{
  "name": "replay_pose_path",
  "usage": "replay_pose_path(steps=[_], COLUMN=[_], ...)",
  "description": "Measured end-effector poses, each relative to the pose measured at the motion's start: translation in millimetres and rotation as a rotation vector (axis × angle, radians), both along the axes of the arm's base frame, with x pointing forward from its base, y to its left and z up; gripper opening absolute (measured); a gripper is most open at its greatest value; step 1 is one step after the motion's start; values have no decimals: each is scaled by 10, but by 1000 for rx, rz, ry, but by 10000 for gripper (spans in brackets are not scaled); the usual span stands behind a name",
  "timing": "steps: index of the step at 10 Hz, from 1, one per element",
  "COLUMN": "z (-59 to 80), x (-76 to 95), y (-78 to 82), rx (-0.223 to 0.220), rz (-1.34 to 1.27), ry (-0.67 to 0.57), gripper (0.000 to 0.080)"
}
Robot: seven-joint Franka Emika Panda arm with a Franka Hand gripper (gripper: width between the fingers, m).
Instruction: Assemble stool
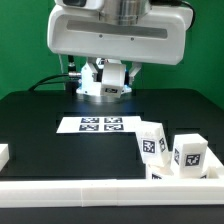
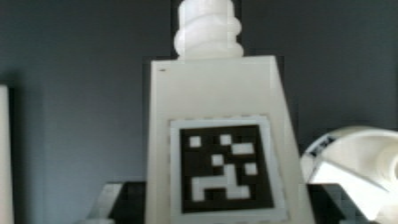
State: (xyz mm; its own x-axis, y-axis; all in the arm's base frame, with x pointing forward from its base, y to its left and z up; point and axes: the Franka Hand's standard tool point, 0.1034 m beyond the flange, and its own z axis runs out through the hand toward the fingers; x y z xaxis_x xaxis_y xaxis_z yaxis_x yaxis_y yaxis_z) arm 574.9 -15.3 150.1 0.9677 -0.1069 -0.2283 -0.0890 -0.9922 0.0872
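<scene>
Fingers [image 2: 128, 205] are seen in the wrist view, as dark shapes set against either side of a leg [image 2: 217, 130]. They are closed narrowly on its lower end, so the leg is held between them. A black-and-white tag is carried on the leg's facing side, and a threaded white stud stands out of its far end. Just beside the leg a rounded white part [image 2: 361, 160] is caught at the picture's edge; what it is cannot be told.

In the exterior view a long white rail [image 1: 100, 200] is laid nearest the camera, on the near side of the marker board [image 1: 100, 124]. Two legs [image 1: 152, 143] [image 1: 190, 152], both tagged, are stood close together between the rail and the board, off toward the exterior view's right. A small white block [image 1: 3, 154] is cut off at the opposite edge. The board lies flat on the black surface [image 1: 40, 115]. Beyond and above the board the white arm [image 1: 118, 30] is hung, its fingers visible in this view.
</scene>
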Motion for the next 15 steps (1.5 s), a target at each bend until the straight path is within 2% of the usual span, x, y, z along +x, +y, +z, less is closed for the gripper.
replay_pose_path(steps=[1, 2, 3, 5, 7, 9, 10, 13, 14, 15], z=[-9, -17, -8, 63, 199, 235, 199, 226, 305, 302], x=[57, 14, 91, 81, 141, 235, 197, 237, 306, 315], y=[22, 36, 67, 306, 539, 802, 762, 792, 925, 1103], rx=[3, 7, 7, 16, 38, 62, 59, 64, 81, 102], rz=[10, 13, 15, -1, -11, -25, -12, -7, 1, 6], ry=[-108, -146, -238, -354, -505, -635, -608, -644, -753, -840], gripper=[338, 338, 338, 338, 338, 338, 338, 338, 338, 338])
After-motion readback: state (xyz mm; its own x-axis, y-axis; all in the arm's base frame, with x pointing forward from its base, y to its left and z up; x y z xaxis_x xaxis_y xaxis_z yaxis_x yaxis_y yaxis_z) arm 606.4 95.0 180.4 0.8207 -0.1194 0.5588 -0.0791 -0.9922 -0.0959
